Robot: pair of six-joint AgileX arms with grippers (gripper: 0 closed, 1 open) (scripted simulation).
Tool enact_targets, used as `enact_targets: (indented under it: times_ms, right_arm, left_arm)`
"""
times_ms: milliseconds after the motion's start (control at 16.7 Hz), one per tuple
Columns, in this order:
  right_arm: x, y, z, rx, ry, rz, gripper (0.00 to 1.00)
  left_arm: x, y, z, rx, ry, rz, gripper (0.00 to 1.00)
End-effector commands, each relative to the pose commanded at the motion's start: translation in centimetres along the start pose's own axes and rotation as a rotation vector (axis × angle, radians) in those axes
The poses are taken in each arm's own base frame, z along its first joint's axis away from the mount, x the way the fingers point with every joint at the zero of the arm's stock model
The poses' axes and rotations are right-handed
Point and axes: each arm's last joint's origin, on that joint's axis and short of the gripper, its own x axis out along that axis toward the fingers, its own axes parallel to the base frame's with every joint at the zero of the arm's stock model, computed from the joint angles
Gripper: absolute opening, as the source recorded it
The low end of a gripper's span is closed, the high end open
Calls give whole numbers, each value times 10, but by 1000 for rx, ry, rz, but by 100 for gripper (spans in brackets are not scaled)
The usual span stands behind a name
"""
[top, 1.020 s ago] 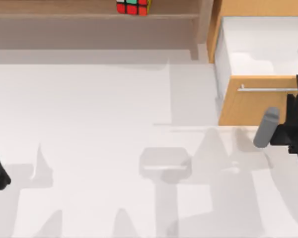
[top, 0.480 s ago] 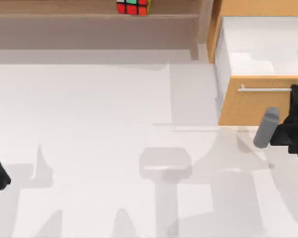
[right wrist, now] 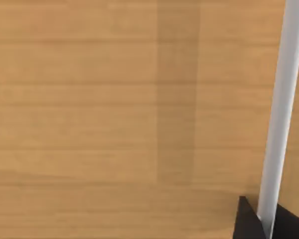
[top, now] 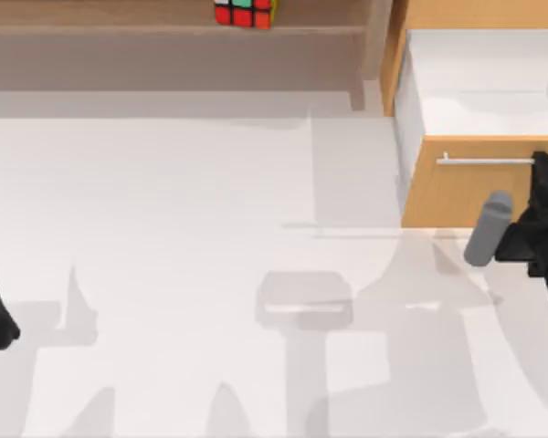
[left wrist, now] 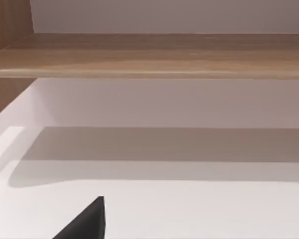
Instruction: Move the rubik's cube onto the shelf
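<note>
- Two arms stand at opposite edges of the table (top: 164,228) in the top view, and neither is near the rubik's cube (top: 245,12), which already rests on the shelf (top: 119,18) at the far side, left of the upright post (top: 376,41).
- The cube's spot on the board suggests the placing step is done; it sits upright, its red and green stickers facing the camera.
- The right gripper (top: 541,196) is at the front of the open drawer (top: 466,187), just beside the thin metal handle (right wrist: 279,114); in the right wrist view a dark fingertip (right wrist: 249,221) touches or nearly touches that bar, probably to work the drawer.
- Whether the right jaws are wide or closed, I cannot tell.
- The left gripper (left wrist: 84,221) is parked at the table's left edge, facing the shelf board; its jaw state is also unclear.
- The cube lies well apart from both sets of jaws, held by neither.
</note>
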Motion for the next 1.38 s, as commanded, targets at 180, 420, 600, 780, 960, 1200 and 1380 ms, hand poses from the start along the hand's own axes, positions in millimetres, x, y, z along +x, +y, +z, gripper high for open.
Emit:
enact_targets:
  times_ms: [180,420,600,780,960,1200,1380]
  right_arm:
    - [16,2,0,-3,-1,8,0]
    - [41,3,0,-4,0,15,0]
    - [55,2,-1,-4,0,12,0]
    - [56,2,-1,-4,0,11,0]
    - [58,0,0,1,-2,3,0]
    - [78,1,1,-1,-2,5,0]
    - [97,3,1,-4,-2,15,0]
  left_arm:
    - [0,0,0,0,0,0,100]
    - [0,0,0,0,0,0,100]
    - [0,0,0,0,0,0,100]
    - [0,0,0,0,0,0,100]
    - [0,0,0,0,0,0,100]
    - [0,0,0,0,0,0,100]
    - [0,0,0,0,0,0,100]
